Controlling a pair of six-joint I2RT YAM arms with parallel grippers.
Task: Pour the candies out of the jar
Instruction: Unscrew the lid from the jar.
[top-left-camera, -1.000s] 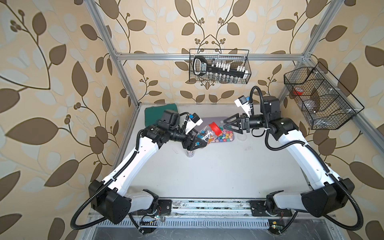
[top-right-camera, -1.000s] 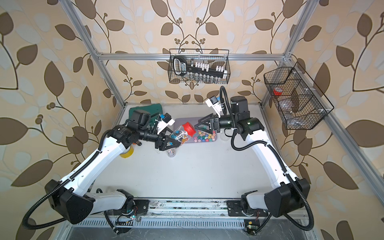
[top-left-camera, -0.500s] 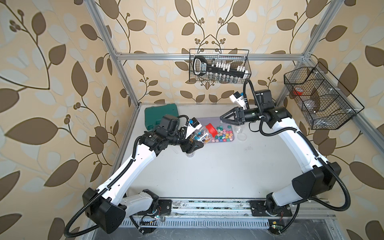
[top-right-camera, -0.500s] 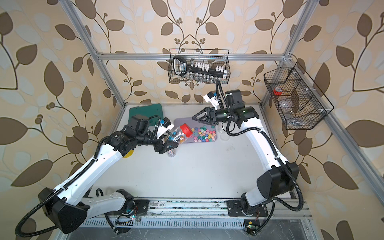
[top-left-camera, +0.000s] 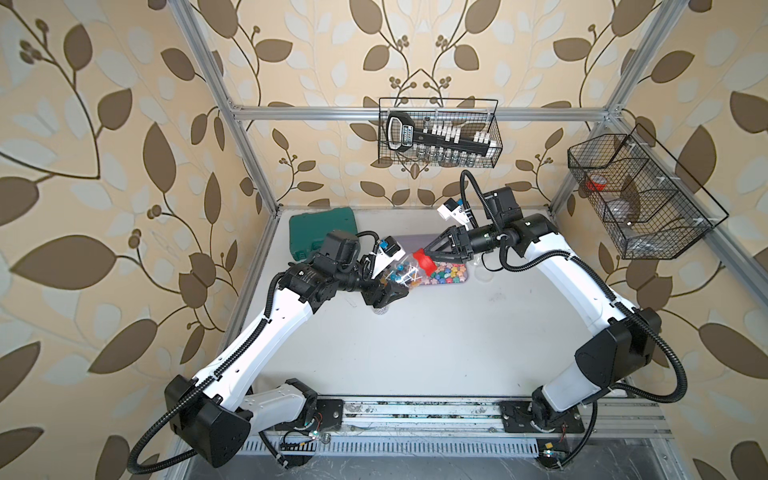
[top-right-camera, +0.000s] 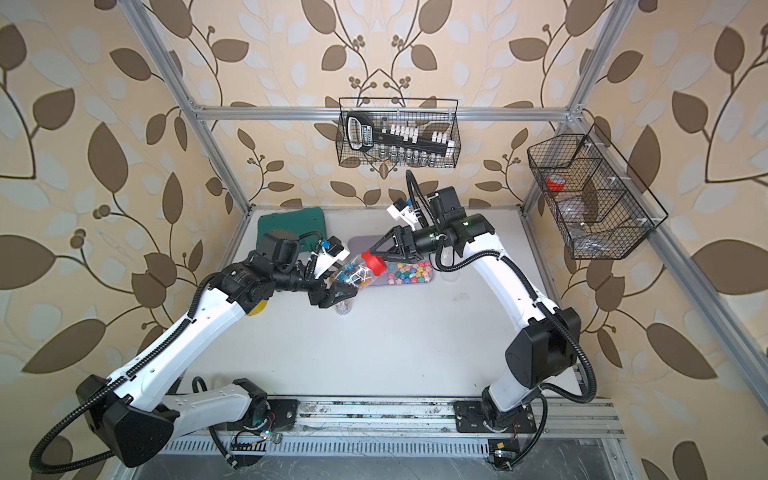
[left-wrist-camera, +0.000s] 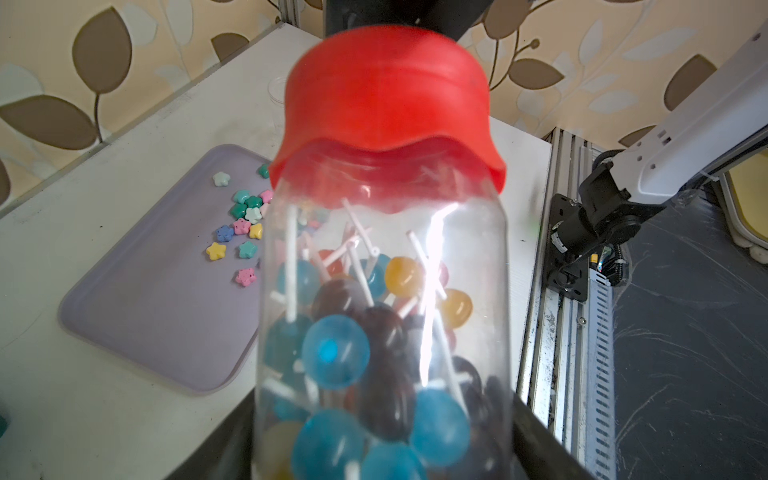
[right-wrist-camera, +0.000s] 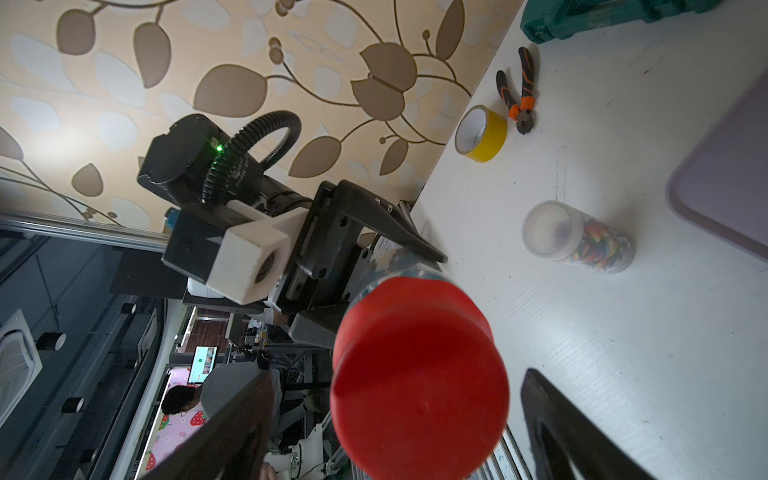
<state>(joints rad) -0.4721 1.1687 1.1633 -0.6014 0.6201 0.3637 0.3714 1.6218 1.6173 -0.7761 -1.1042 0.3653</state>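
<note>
Left gripper (top-left-camera: 390, 289) clamped on the lower body of the jar (top-left-camera: 400, 274), fingers (left-wrist-camera: 540, 453) pressed to both sides of the clear wall. Holds it off the table (top-left-camera: 415, 353), tilted, red lid (left-wrist-camera: 388, 104) on and aimed toward 2 o'clock in both top views. Inside: round lollipops (left-wrist-camera: 336, 351) in blue, amber and dark purple, thin white sticks crossing under the lid, heads piled toward the gripped end.

Right gripper (right-wrist-camera: 397, 374) reaching in from 3 o'clock, jaws spread wide to either side of the lid, a gap showing on each side in the right wrist view; nothing pinched.

Lilac tray (top-left-camera: 405, 242) flat on the table at 3 o'clock of the jar, lid end hanging over its 9 o'clock edge. Packed in a band along its 6 o'clock half: pastel star candies (top-left-camera: 446, 275); 12 o'clock half bare where visible.

Small clear container (right-wrist-camera: 577, 237) of multicoloured pieces standing on the table at 6 o'clock of the left gripper, near the tray, partly hidden beneath the fingers in both top views. Yellow tape roll (right-wrist-camera: 480, 133) and orange-handled pliers (right-wrist-camera: 519, 95) side by side near the table's 9 o'clock edge. Green case (top-left-camera: 324, 228) in the 11 o'clock corner.
</note>
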